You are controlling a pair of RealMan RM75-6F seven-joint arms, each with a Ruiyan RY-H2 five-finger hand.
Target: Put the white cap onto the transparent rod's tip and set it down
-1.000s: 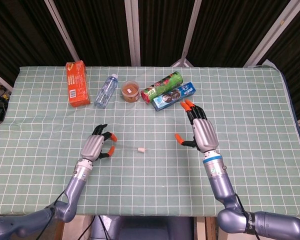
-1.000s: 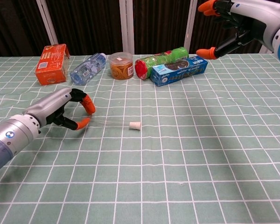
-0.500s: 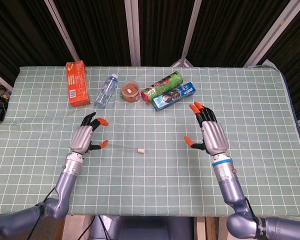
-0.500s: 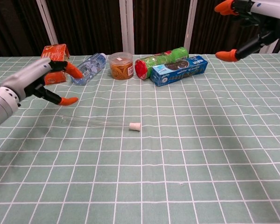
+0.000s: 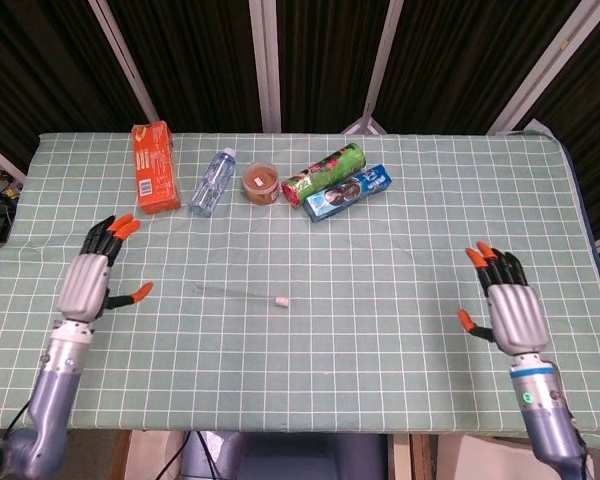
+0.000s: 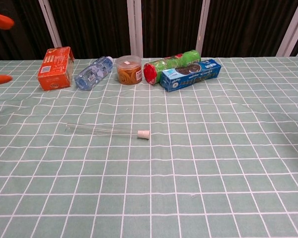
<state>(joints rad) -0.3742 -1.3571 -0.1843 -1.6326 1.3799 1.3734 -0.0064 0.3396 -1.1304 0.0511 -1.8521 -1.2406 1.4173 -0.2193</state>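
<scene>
The transparent rod (image 5: 235,292) (image 6: 102,130) lies flat on the green checked cloth, near the middle of the table. The white cap (image 5: 280,299) (image 6: 143,134) sits on its right-hand tip. My left hand (image 5: 90,281) is far to the left of the rod, fingers spread and holding nothing; in the chest view only its orange fingertips (image 6: 0,21) show at the left edge. My right hand (image 5: 508,308) is far to the right, fingers apart and empty.
Along the back stand an orange box (image 5: 152,166), a lying water bottle (image 5: 211,182), a small tub (image 5: 261,182), a green can (image 5: 324,172) and a blue box (image 5: 349,192). The table's front edge (image 5: 300,430) runs under both forearms.
My left hand has let go of the rod end and drawn away to the left. My right hand has pulled back toward the front right. Rod and cap lie still.
</scene>
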